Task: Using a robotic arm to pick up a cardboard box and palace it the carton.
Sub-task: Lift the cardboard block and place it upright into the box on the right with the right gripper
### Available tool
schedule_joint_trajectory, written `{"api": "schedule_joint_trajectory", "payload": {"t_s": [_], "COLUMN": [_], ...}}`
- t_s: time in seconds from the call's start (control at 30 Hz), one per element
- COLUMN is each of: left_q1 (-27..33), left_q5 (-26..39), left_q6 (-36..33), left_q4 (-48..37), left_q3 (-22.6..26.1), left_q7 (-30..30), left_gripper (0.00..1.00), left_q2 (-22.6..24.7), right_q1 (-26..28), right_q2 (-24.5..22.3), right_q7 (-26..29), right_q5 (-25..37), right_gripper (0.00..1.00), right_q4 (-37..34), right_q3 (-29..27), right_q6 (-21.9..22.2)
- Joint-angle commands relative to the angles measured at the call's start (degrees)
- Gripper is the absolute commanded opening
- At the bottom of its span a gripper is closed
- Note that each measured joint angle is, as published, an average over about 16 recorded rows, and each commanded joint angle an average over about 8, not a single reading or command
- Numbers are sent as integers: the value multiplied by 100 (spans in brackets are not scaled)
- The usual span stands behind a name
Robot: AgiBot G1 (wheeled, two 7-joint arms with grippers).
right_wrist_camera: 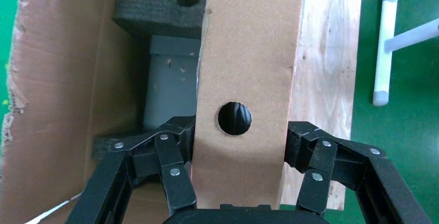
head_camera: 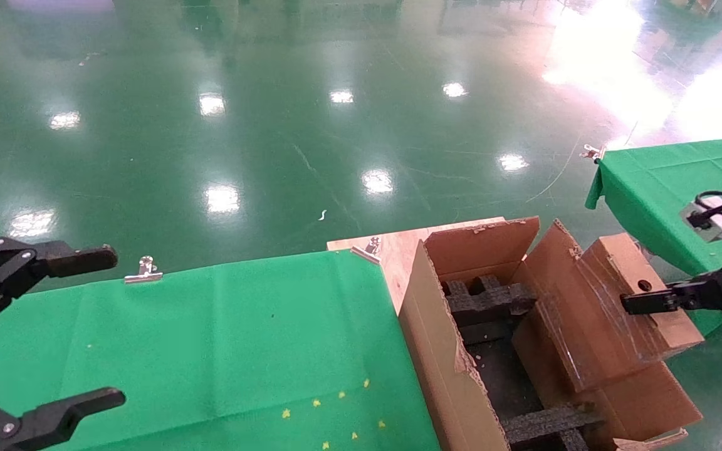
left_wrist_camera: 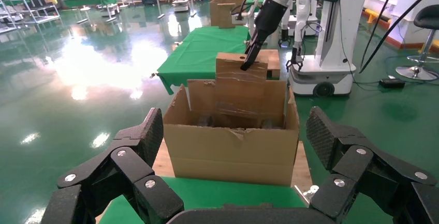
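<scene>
My right gripper (head_camera: 633,304) is shut on the cardboard box (head_camera: 612,313), a flat brown taped box held on end, tilted, round hole up. Its lower end is down inside the right side of the carton (head_camera: 436,351), against the right flap. In the right wrist view the fingers (right_wrist_camera: 176,146) press both sides of the box (right_wrist_camera: 248,53) just below the hole, above black foam (right_wrist_camera: 160,12). The left wrist view shows the white arm (left_wrist_camera: 266,19) holding the box (left_wrist_camera: 240,81) above the carton (left_wrist_camera: 233,151). My left gripper (head_camera: 110,326) is open and empty at the far left.
The carton stands on a wooden board (head_camera: 392,250) beside the green-clothed table (head_camera: 210,344), which has metal clips (head_camera: 143,270) on its edge. A second green table (head_camera: 662,181) at the right stands behind the silver block with a cable (head_camera: 718,219) on my right arm. Black foam (head_camera: 486,300) lies in the carton.
</scene>
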State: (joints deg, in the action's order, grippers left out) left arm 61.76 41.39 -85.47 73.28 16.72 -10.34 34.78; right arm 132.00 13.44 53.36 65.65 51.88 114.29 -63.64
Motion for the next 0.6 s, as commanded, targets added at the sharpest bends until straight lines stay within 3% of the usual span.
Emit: {"api": "schedule_joint_trajectory", "payload": {"t_s": [0.03,0.6], "left_q1": [0,1], "left_q5": [0,-4], "left_q6": [0,3], "left_q4": [0,0], "left_q3": [1,6], "left_q7": [0,3], "left_gripper": [100,100], "left_q2": [0,-3], "right_q1": [-77,-1286], "right_q2": [-1,537], "right_q7": [22,-107], "right_q5": [10,-595], "right_gripper": [0,0], "right_q4": [37,-176], "right_q3": [37,255], "right_q6": [97,1260]}}
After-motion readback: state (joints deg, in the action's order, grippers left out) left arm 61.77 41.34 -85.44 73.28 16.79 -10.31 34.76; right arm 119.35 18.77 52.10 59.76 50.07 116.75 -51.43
